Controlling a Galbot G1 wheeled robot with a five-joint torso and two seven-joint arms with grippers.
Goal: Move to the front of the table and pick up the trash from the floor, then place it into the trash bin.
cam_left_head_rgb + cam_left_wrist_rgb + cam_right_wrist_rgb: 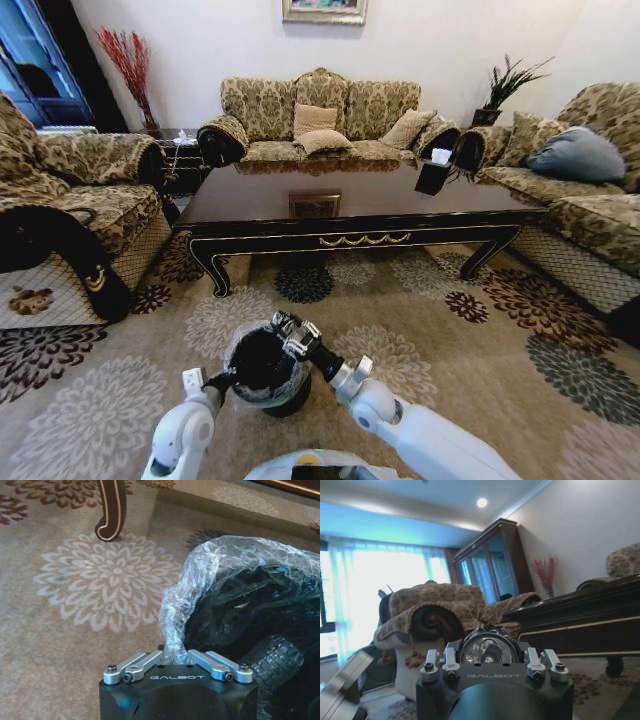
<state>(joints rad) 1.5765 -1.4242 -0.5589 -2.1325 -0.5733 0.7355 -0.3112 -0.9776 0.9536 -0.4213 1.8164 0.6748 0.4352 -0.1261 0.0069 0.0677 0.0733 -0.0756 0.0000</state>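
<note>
Left tool (175, 655) pinches the trash bin (260, 605) liner on the carpet (75, 630)

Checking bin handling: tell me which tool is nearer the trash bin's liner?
Left. The left tool is shut on the liner at the trash bin rim; the right tool sits beside the rim.

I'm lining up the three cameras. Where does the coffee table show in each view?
Head view: the table spans the middle, ahead.
Left wrist view: one curved leg, beyond the trash bin.
Right wrist view: its dark gold-trimmed edge, beside an armchair.
Shared landmark: the floral carpet.
</note>
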